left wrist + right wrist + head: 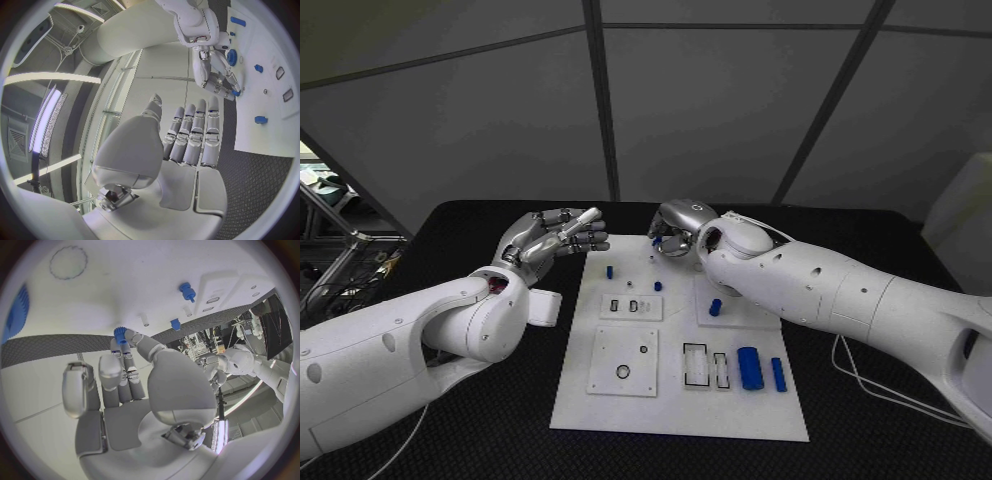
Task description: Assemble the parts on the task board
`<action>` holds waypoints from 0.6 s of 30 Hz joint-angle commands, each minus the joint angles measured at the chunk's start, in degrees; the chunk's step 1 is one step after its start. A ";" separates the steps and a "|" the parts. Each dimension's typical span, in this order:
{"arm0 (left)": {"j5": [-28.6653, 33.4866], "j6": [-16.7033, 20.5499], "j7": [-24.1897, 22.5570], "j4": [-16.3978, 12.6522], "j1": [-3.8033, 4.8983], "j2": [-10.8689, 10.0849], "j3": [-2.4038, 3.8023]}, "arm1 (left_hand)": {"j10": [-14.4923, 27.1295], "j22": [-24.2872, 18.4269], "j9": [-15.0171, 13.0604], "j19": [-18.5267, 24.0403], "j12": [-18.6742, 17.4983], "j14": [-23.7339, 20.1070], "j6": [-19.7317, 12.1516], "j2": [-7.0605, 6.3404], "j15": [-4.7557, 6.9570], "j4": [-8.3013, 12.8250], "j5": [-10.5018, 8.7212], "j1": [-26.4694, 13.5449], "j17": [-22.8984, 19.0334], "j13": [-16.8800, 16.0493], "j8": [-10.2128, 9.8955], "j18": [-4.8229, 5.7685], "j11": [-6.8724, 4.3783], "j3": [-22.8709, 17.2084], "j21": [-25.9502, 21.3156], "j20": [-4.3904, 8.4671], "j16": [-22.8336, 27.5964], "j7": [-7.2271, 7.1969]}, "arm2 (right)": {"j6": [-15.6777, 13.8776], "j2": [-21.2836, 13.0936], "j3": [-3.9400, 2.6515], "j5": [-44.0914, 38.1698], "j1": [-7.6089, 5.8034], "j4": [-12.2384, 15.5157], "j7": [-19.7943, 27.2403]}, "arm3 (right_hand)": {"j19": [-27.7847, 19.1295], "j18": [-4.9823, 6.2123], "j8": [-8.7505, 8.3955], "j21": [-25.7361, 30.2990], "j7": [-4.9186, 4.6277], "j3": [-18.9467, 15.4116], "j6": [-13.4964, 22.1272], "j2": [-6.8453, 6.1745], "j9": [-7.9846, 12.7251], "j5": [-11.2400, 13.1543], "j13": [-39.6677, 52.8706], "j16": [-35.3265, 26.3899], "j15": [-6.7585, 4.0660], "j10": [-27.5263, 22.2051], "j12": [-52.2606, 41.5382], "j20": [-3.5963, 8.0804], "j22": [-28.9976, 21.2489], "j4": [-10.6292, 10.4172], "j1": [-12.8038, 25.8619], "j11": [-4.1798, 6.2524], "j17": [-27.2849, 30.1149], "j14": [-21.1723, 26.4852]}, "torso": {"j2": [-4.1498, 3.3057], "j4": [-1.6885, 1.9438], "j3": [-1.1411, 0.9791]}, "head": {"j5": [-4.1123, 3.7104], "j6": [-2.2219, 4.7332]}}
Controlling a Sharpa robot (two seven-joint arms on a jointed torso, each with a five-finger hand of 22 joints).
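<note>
1. Your right hand (678,232) is working over the far edge of the task board (678,420), fingers pointing down at the plate. In the right wrist view its fingertips (127,347) are pinching a small blue ridged part (119,334), so I am recording that hand as holding the piece, right at the board's surface.
2. Your left hand (557,238) is hovering off the board's far left corner, above the black table (473,225). Its fingers (195,135) are lying straight and side by side with nothing in them; I am logging it as open and idle.
3. Other parts are lying loose: two blue cylinders (750,368) near the board's near right side, a short blue piece (715,306) mid-board on the right, and a small blue peg (610,270) standing toward the far left.
4. Handling judgement: the pinched part is looking like a small rigid plastic piece, light and stiff. The ridged rim is giving the fingertips some purchase, but a piece this small is liable to twist or pop out if the squeeze is uneven.
5. Where to hold: you are best keeping the pinch on the ridged rim, leaving the mating end free. I cannot tell which seat it is meant for.
6. For the cylinders, their smooth round sides are likely to roll; grasp across the middle, from both sides.
</note>
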State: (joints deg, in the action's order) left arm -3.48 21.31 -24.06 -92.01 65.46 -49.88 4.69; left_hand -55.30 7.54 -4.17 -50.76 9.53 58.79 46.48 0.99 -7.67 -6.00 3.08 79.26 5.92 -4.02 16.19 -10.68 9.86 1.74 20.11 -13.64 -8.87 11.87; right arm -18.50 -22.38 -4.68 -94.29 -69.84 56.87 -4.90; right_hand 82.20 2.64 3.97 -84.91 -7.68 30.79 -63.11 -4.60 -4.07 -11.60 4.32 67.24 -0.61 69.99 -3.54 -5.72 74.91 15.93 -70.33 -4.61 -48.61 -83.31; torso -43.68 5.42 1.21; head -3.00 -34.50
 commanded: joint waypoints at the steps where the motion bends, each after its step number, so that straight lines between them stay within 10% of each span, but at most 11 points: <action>1: -0.30 -0.69 -0.02 -0.02 0.11 0.05 0.06 | -0.11 -0.05 0.08 0.38 -0.25 0.05 0.19 0.28 -0.25 0.33 -0.06 0.15 -0.03 0.09 -0.36 0.35 0.18 -0.12 -0.20 -0.19 0.39 0.53 | 1.36 -0.12 0.02 -0.45 -0.09 -0.13 -0.34 | -0.63 0.32 -0.30 0.32 -0.40 0.45 0.02 -0.03 0.01 0.41 -0.10 -0.49 0.25 -0.67 0.19 -0.16 1.14 -0.06 0.80 0.09 0.32 0.21 | -0.01 -0.02 0.00 | 0.01 -0.04; 9: -0.30 -0.70 0.07 0.09 0.13 0.03 0.06 | -0.11 -0.05 0.08 0.38 -0.25 0.05 0.19 0.28 -0.25 0.33 -0.06 0.15 -0.03 0.09 -0.36 0.35 0.18 -0.12 -0.20 -0.19 0.39 0.53 | -1.69 -0.29 0.03 -0.25 -0.12 -0.18 0.36 | -8.83 3.07 -0.40 6.93 -0.47 -2.24 4.61 -3.06 0.31 4.63 -0.62 -9.04 1.78 -11.17 -0.01 -1.71 -12.27 -0.08 1.20 -1.80 12.34 3.61 | -0.01 -0.03 -0.02 | 0.00 0.03; 18: -0.30 -0.70 0.33 0.24 0.13 -0.35 0.06 | -0.10 -0.07 0.09 0.39 -0.30 0.05 0.19 0.30 -0.26 0.38 -0.06 0.17 -0.03 0.09 -0.38 0.35 0.18 -0.10 -0.21 -0.20 0.44 0.53 | -6.76 -4.53 0.02 2.16 -0.11 4.84 1.25 | -8.02 3.00 -0.17 7.38 -0.86 -5.11 4.31 -3.06 0.11 4.56 -0.36 -9.14 1.55 -10.85 -0.29 -1.60 -12.31 -0.82 0.64 -1.54 12.29 2.63 | 0.13 -0.27 -0.05 | 0.18 0.40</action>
State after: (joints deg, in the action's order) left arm -3.49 21.25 -23.69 -91.74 65.48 -50.17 4.69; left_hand -55.30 7.55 -4.17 -50.77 9.53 58.79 46.48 0.99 -7.67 -5.97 3.08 79.25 5.92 -4.03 16.19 -10.69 9.86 1.71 20.11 -13.64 -8.65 11.86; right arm -21.27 -26.53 -4.62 -93.66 -69.82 61.10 -4.54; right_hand 73.82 5.36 3.61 -77.64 -8.29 25.93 -58.81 -7.52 -3.92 -6.82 3.91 57.92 0.80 58.86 -3.66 -7.15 62.51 15.03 -69.36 -6.12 -36.26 -80.26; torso -43.63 5.23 1.18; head -2.88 -34.23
